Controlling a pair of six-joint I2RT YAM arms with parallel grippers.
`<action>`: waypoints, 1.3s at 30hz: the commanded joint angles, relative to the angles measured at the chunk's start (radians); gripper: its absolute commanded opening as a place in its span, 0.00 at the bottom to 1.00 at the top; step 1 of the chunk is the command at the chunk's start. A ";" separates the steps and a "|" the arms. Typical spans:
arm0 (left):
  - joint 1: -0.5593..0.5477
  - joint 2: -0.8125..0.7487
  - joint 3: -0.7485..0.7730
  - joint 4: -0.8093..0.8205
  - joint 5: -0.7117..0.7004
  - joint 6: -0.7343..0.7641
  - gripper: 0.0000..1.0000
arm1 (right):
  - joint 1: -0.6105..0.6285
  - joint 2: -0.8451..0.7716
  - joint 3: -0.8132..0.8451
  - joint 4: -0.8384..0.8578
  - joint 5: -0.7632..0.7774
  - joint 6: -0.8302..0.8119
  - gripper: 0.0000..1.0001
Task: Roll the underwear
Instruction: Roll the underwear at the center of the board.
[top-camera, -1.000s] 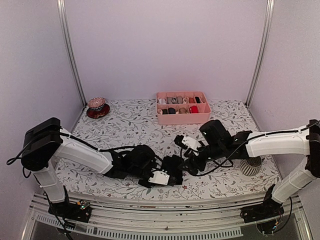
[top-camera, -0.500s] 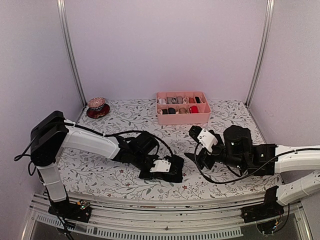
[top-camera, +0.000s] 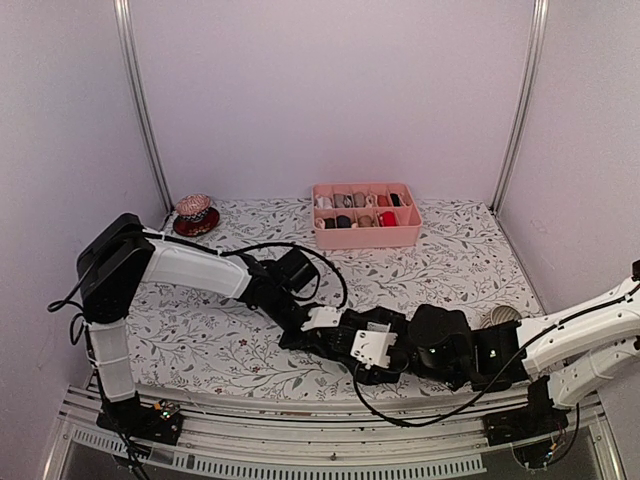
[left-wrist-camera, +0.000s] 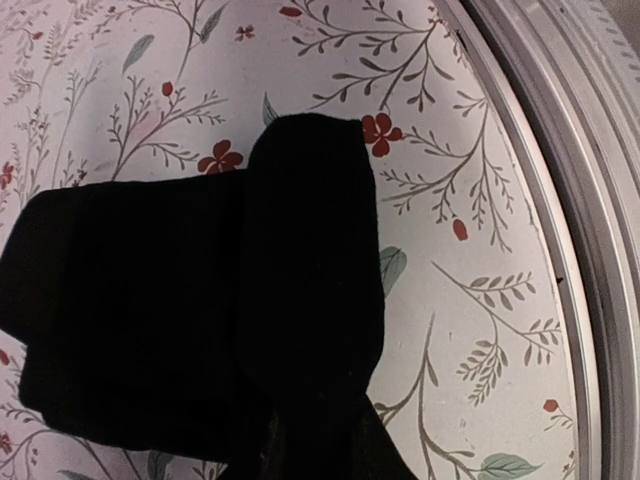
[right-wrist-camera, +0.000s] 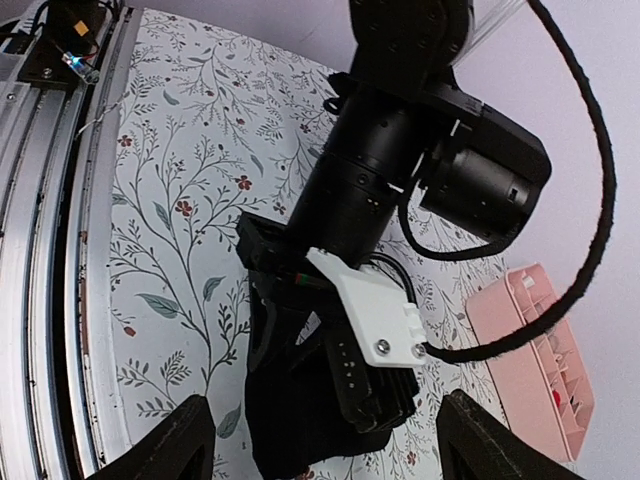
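One black underwear (left-wrist-camera: 200, 300) lies folded in a bundle on the flowered table near the front edge. No waistband shows, so I cannot tell which brief it is; the other brief is out of view. My left gripper (top-camera: 330, 330) is shut on the bundle's near end, where the fabric narrows into its jaws (left-wrist-camera: 320, 450). In the right wrist view the left gripper (right-wrist-camera: 320, 385) sits on the black fabric (right-wrist-camera: 290, 430). My right gripper (top-camera: 365, 350) is open. Its fingers (right-wrist-camera: 190, 440) stand wide apart on either side of the bundle and hold nothing.
A pink divided tray (top-camera: 365, 238) with small bundles stands at the back centre and also shows in the right wrist view (right-wrist-camera: 540, 350). A red dish (top-camera: 193, 222) sits back left. A ribbed round object (top-camera: 500, 318) sits right. The metal front rail (left-wrist-camera: 560, 150) runs close by.
My right arm has swung from the right-centre of the table to the near centre, right beside the left gripper. My left gripper has stayed in about the same place, still on the black bundle.
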 joint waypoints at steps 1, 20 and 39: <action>0.021 0.094 0.004 -0.185 0.023 -0.022 0.19 | 0.038 0.066 0.009 0.057 0.028 -0.080 0.78; 0.070 0.171 0.097 -0.311 0.176 -0.010 0.21 | 0.067 0.340 0.116 -0.079 0.104 -0.113 0.63; 0.069 0.180 0.101 -0.311 0.161 -0.019 0.22 | -0.028 0.548 0.240 -0.145 0.151 -0.036 0.55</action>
